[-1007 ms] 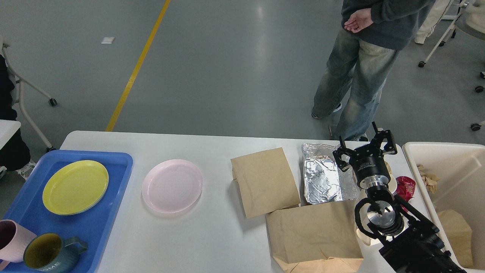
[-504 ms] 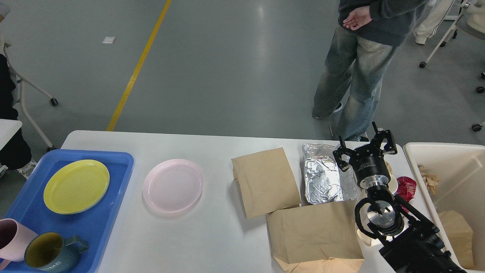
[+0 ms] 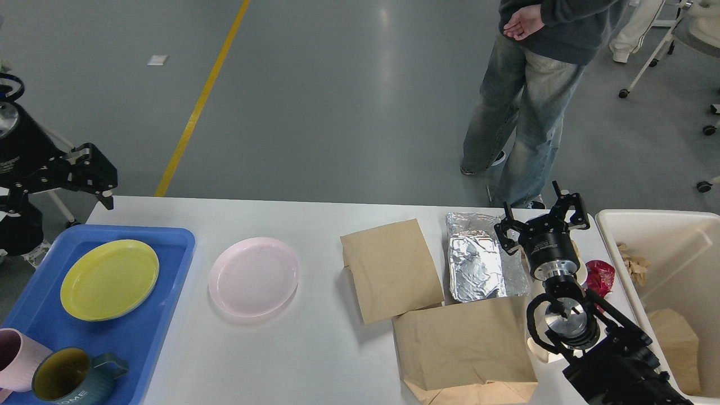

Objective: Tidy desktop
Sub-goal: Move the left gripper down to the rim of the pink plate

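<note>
The white desktop fills the lower view. On it lie a pink plate, a flat brown paper bag, a larger brown paper bag, a crumpled foil tray and a red wrapper. My right gripper is open and empty, held over the desktop's right end between the foil tray and the red wrapper. My left gripper hangs above the desktop's far left corner, seen dark and side-on.
A blue tray at the left holds a yellow plate, a pink cup and a dark mug. A cream bin with paper scraps stands at the right. A person stands behind the table.
My left arm has come into view at the far left, above the tray's back corner. My right arm has held still. The person has shifted slightly.
</note>
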